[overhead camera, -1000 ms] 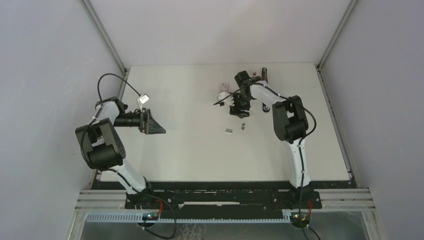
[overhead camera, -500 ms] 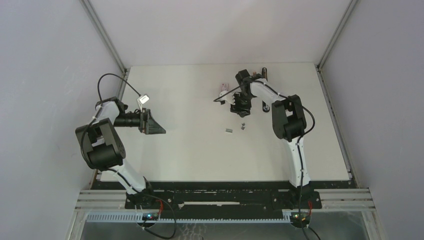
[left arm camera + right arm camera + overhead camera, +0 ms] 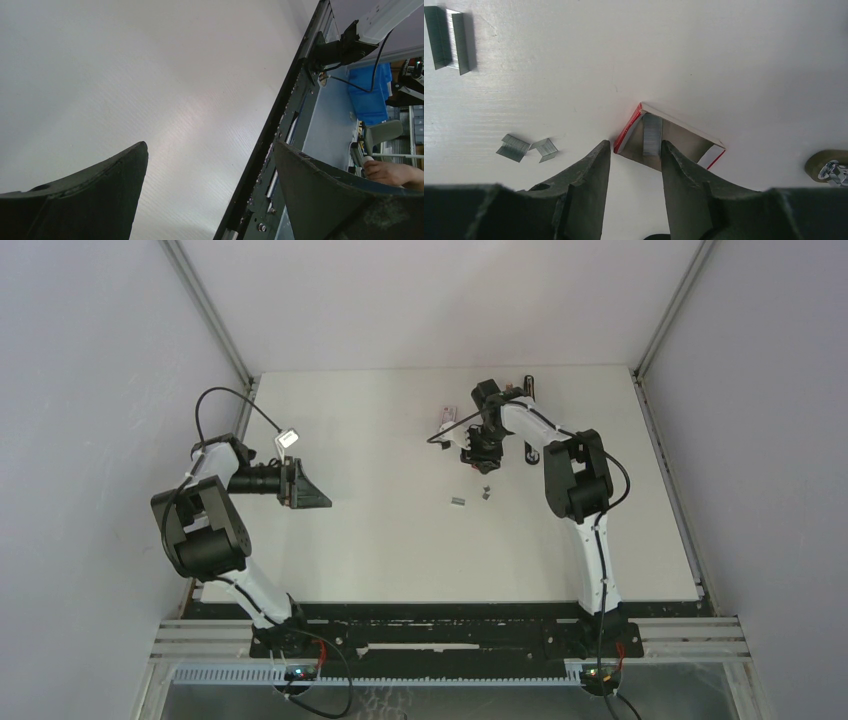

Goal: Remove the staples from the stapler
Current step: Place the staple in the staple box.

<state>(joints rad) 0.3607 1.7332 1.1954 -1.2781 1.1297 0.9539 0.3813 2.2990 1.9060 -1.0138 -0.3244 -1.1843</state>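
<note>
In the top view the black stapler (image 3: 528, 388) lies at the back right, mostly covered by my right forearm. Loose staples rest on the table: one strip (image 3: 458, 502) (image 3: 451, 37) and two short pieces (image 3: 486, 492) (image 3: 526, 148). My right gripper (image 3: 468, 440) (image 3: 634, 150) hovers low at the mouth of a small open box with a red edge (image 3: 684, 142). Another staple strip (image 3: 652, 134) lies in that box, just beyond the fingertips (image 3: 600, 156). The jaws stand narrowly apart with nothing between them. My left gripper (image 3: 310, 490) (image 3: 210, 141) is wide open and holds nothing, far to the left.
The pink-and-white box (image 3: 447, 418) sits left of the right gripper. A round metal-tipped part (image 3: 829, 167) shows at the right wrist view's edge. The table's near edge and its metal rail (image 3: 280, 130) run past the left gripper.
The right gripper's jaws have narrowed, and the gripper has shifted a little towards the back, nearer the box. The left arm has not moved.
</note>
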